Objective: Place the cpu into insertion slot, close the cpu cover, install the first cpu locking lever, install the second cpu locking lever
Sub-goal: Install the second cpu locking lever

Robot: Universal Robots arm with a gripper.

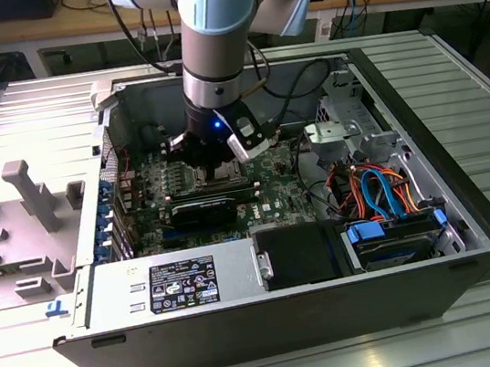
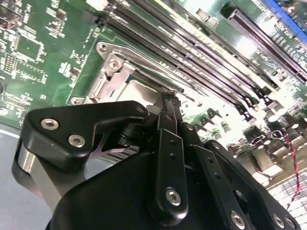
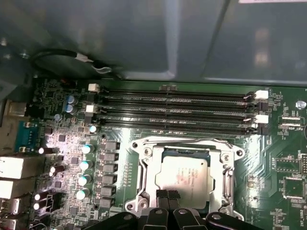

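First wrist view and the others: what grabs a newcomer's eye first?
In the exterior view, the pale blue arm reaching down into the open computer case, its gripper over the green motherboard. In the first wrist view, the silver cpu lies in the insertion slot with the cpu cover framing it, and the gripper's black fingertips meet at its near edge.

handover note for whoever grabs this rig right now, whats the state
Gripper: fingertips together right at the near edge of the cpu, down inside the open computer case; it grips nothing.
Cpu: lying flat in the insertion slot on the green motherboard.
Cpu cover: its silver frame appears to lie down around the cpu.
Done: cpu placed; cover looks closed.
Left: whether either locking lever is latched cannot be seen, so treat both as open items.
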